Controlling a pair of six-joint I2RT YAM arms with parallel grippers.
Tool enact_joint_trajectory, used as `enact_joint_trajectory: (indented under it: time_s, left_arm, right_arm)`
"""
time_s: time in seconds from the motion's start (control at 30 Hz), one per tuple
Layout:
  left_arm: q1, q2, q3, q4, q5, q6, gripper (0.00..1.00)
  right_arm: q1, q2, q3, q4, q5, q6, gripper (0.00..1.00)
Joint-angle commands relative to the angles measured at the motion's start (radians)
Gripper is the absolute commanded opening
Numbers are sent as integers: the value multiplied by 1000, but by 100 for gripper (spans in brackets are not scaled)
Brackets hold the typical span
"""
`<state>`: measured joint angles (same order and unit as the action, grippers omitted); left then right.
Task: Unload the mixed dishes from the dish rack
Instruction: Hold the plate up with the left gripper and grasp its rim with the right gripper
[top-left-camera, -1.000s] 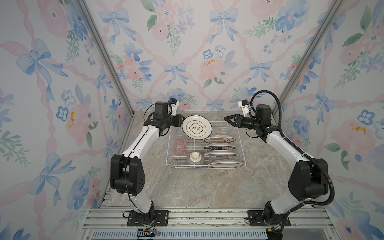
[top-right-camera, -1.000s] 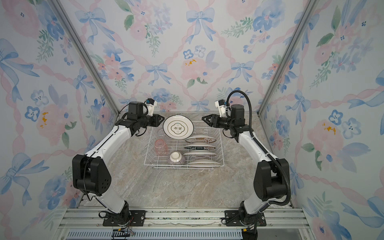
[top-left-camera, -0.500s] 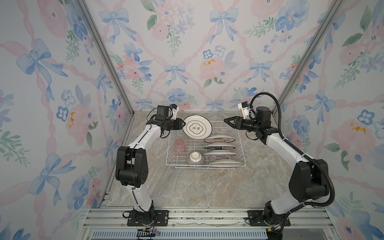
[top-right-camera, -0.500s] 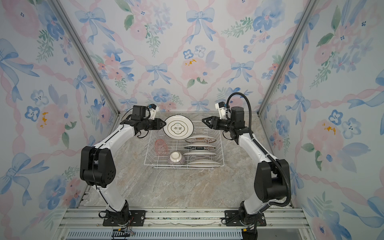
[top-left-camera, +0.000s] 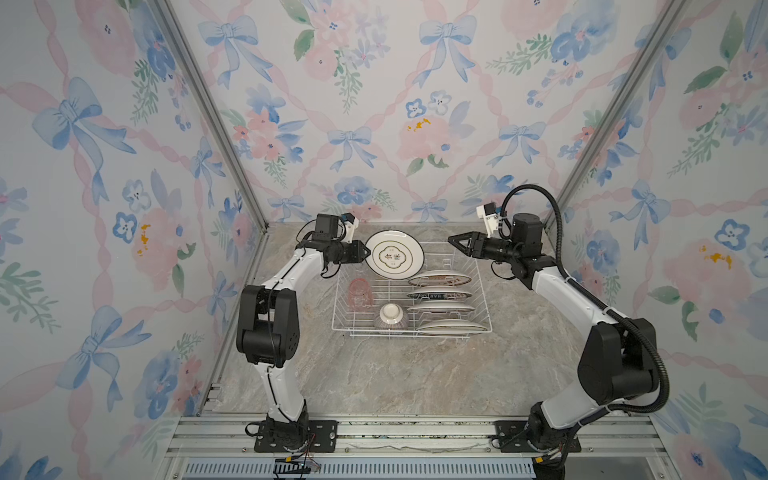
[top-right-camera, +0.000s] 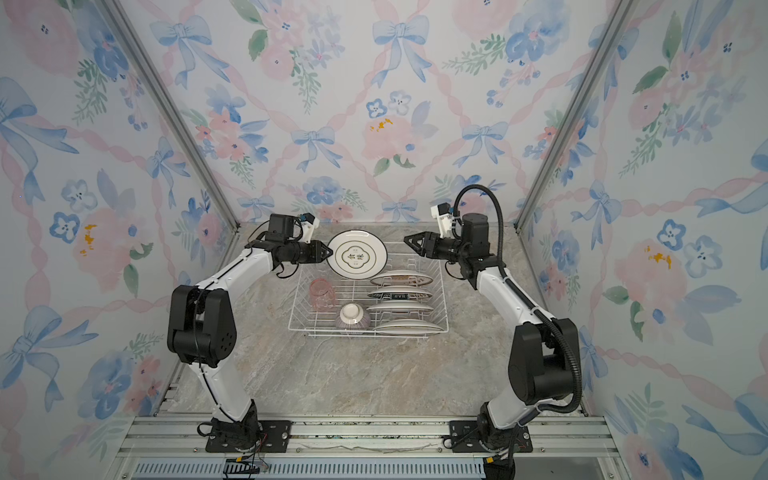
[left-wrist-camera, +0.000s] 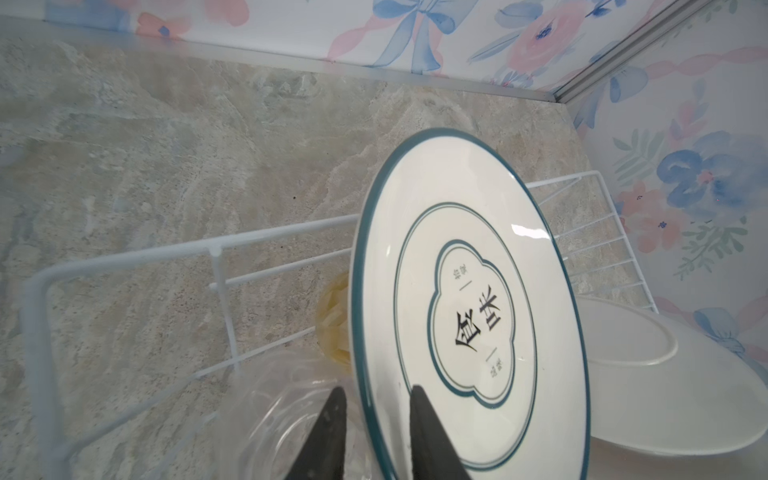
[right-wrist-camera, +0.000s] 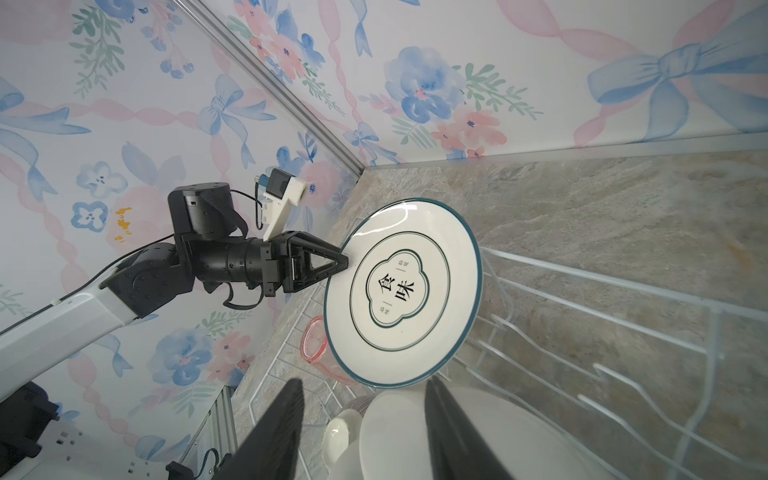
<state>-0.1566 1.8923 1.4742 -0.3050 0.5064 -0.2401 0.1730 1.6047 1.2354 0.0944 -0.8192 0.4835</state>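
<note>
A white plate with a teal rim (top-left-camera: 395, 254) (top-right-camera: 357, 254) stands upright at the back of the white wire dish rack (top-left-camera: 341, 329) (top-right-camera: 297, 329). My left gripper (top-left-camera: 368, 252) (left-wrist-camera: 376, 388) is still open round its left rim, one finger before the printed face (left-wrist-camera: 478, 324) and one behind. My right gripper (top-left-camera: 451, 241) (right-wrist-camera: 365, 381) hangs open and empty above the rack's back right corner. Several more plates (top-left-camera: 439, 279) stand edge-on in the prongs. A pink tumbler (top-left-camera: 360, 292) and an upturned purple-striped bowl (top-left-camera: 390, 318) sit on the rack's left side.
Behind the plate, the left wrist view shows a yellow tumbler (left-wrist-camera: 332, 328) and a clear tumbler (left-wrist-camera: 282, 419) in the rack. The marble tabletop (top-left-camera: 395, 374) spreads round the rack. Floral walls close in the back and both sides.
My left gripper has moved right up to the plate's rim and its fingers are still open round it. The plate and the right arm have stayed where they were.
</note>
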Motion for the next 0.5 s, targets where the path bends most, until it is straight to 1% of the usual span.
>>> enact_joint_trajectory:
  time_s: [0.0,0.1,0.13,0.23,0.47]
  left_arm:
    - [9,38,41,-15,56,9,24]
    - [9,52,55,-15,59,6,20]
    - [10,55,58,-14,61,7,17]
    - [12,63,67,-14,69,4,0]
    - [17,80,81,-13,87,-1,0]
  right_arm:
    - [-1,-19,-16,16,-11,7,50]
    - [-1,-15,-17,13,-8,4,50]
    - [-2,-14,-18,13,-8,3,50]
    - [-1,-11,-17,16,-7,5,50]
    - [0,9,-14,28,-9,13,48]
